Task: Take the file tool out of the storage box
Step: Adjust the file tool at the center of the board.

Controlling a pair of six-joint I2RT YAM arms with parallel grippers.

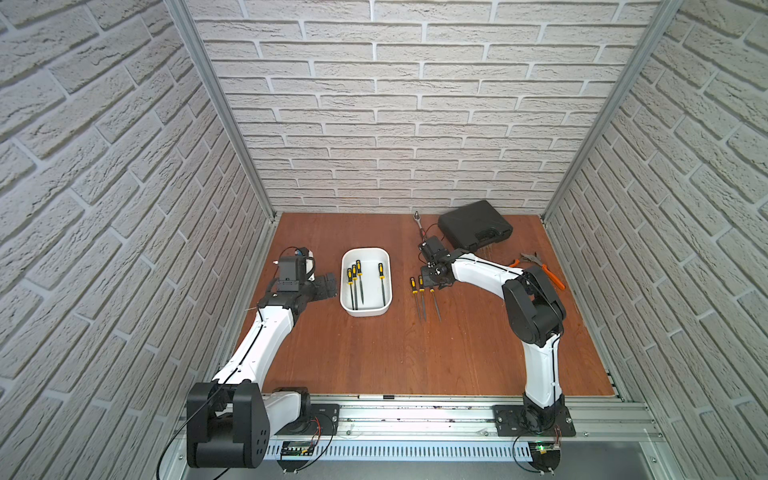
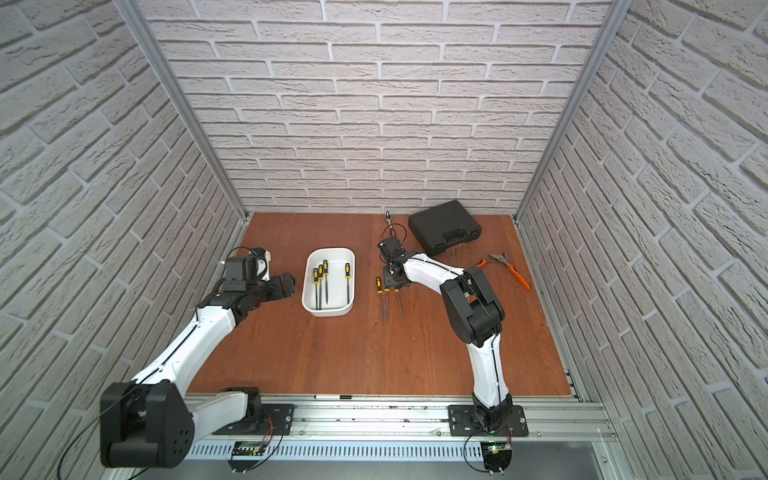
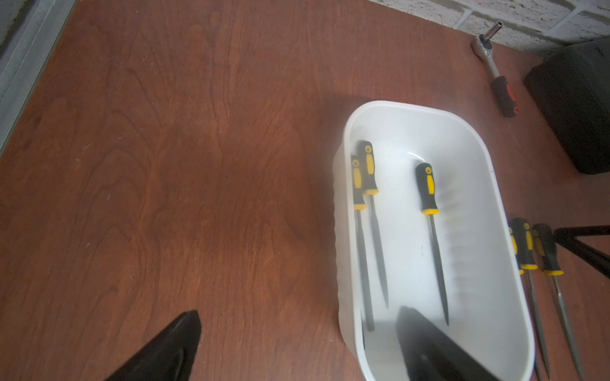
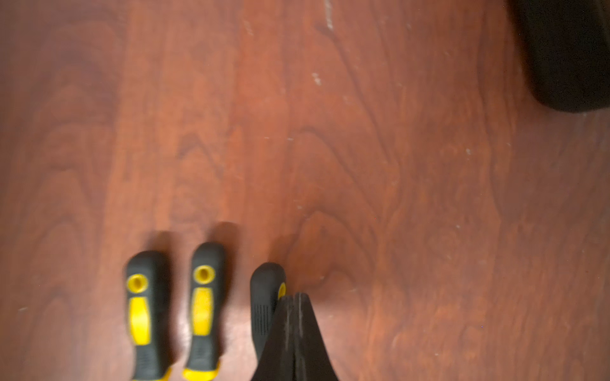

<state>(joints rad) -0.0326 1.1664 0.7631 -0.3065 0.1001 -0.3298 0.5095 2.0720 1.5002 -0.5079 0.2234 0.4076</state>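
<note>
Storage box (image 1: 365, 251), a white tub, sits on the wooden worktop (image 1: 353, 357) left of centre, in the back half, long side running front-to-back. Four files (image 1: 358, 276) w/ black-yellow handles lie inside in both top views. Three are bunched by the left wall and a lone file (image 1: 381, 278) lies apart nr the right wall, all w/ handles toward the back edge. Left wrist view shows only three of them; the tub's wall hides the rest.

Three loose files (image 1: 421, 291) lie on the worktop just right of the box, roughly parallel, handles to the back.

Left gripper (image 1: 330, 286) hangs just beside the box's left wall, fingers spread wide w/ nothing btwn them. In the left wrist view one finger (image 3: 425, 343) is over the box interior, the other over bare worktop outside it.

Right gripper (image 1: 433, 286) is at the handle of the rightmost loose file (image 4: 265, 297). Its fingers (image 4: 284, 339) are pressed together and grip nothing; can't tell if they touch the handle.

Black case (image 1: 473, 226) is nr the back-right corner. Ratchet wrench (image 1: 417, 220) lies at the back edge just left of it. Orange-handled pliers (image 1: 540, 266) lie nr the right edge.
</note>
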